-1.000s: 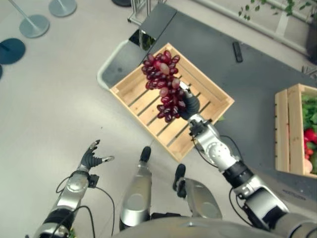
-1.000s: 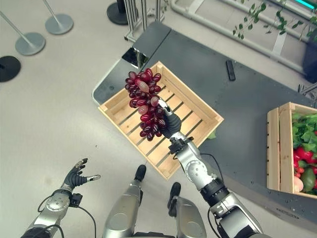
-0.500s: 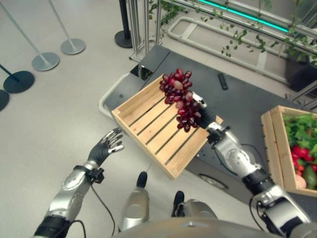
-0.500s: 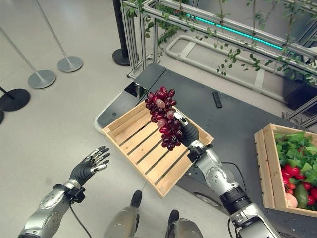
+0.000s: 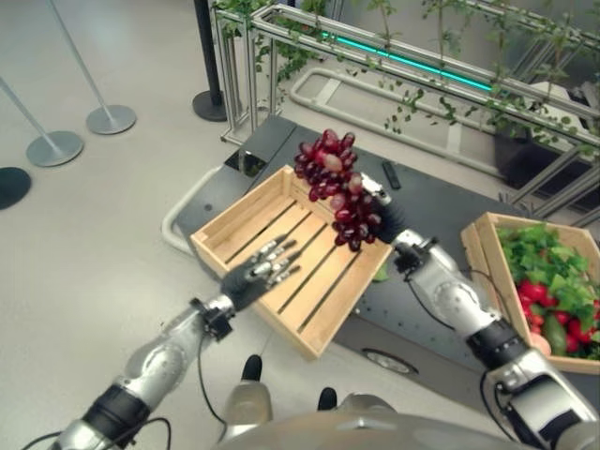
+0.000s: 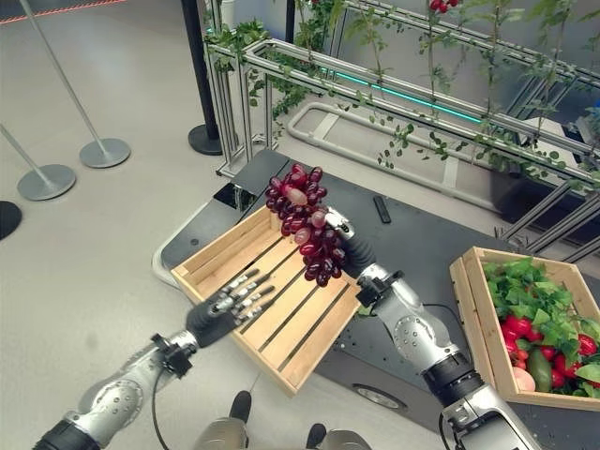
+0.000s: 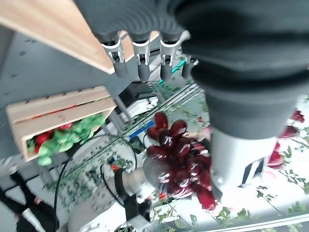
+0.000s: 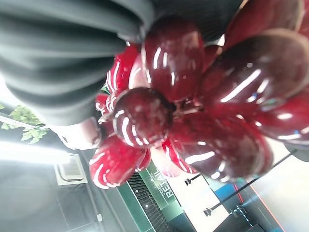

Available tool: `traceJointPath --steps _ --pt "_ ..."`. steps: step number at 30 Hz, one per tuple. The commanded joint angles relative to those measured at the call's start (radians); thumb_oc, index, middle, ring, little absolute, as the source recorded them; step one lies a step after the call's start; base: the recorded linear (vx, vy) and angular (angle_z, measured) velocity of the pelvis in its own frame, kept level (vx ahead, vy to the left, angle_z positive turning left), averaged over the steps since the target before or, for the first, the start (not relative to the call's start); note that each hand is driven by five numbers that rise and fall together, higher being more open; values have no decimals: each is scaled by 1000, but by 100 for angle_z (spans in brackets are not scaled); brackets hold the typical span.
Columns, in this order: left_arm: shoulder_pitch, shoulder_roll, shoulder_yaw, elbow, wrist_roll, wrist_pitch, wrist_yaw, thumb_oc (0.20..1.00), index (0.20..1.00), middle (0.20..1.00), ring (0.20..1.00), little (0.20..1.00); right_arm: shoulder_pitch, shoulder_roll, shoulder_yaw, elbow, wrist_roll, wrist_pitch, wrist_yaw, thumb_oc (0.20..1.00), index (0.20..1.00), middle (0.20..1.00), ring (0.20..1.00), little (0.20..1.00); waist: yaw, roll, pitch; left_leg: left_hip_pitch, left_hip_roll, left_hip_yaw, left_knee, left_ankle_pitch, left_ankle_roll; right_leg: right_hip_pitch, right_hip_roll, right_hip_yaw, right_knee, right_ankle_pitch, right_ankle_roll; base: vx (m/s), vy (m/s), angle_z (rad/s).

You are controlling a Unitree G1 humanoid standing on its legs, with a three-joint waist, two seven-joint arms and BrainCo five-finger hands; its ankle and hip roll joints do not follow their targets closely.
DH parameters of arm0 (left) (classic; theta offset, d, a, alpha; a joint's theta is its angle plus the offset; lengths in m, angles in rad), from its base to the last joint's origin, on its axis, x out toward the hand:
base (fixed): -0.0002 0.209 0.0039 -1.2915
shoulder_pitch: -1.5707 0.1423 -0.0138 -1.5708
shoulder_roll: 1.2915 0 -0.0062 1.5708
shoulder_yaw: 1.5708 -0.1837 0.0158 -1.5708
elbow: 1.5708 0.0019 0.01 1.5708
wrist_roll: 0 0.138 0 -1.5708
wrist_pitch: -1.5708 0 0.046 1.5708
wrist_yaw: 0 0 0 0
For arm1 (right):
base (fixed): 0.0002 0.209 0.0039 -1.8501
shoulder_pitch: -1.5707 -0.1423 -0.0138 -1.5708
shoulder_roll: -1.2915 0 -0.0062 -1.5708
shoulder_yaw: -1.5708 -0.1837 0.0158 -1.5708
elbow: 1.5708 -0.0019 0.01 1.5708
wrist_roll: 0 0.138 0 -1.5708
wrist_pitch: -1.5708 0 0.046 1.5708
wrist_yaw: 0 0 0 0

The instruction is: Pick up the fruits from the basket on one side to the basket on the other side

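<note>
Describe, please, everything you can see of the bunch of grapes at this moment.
The bunch of grapes is dark red and glossy, with many oval berries packed in a long cluster. The right hand grips its lower end and holds it in the air above the empty wooden crate, clear of the slats. Nothing else touches it.

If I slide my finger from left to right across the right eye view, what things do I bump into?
Post with a round base → robot's left hand over the empty wooden crate → bunch of red grapes held up by the right hand → crate of vegetables.
</note>
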Motion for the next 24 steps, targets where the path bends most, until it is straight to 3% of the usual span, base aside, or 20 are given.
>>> traceJointPath --steps 1,11,24 --pt "-37 3 -33 -54 -84 1 -5 1000 1000 1000 1000 1000 -106 -21 -7 -100 36 -66 15 200 200 200 200 200 -19 -23 -38 10 -23 41 77 -103 35 -2 -17 -10 36 12 93 37 -8 -6" --pt "-55 -25 -68 -56 -98 -5 3 1000 1000 1000 1000 1000 -138 -81 0 -105 -36 -82 4 200 200 200 200 200 -20 -35 -32 17 -19 46 74 -110 33 -2 -13 -6 41 8 95 8 -1 -1" --pt "-32 -94 -23 -40 -77 -24 17 1000 1000 1000 1000 1000 -69 -118 -37 -117 -128 -81 1 200 200 200 200 200 -17 -49 -29 26 -14 47 55 -110 30 -4 -10 -12 36 6 95 3 -1 0"
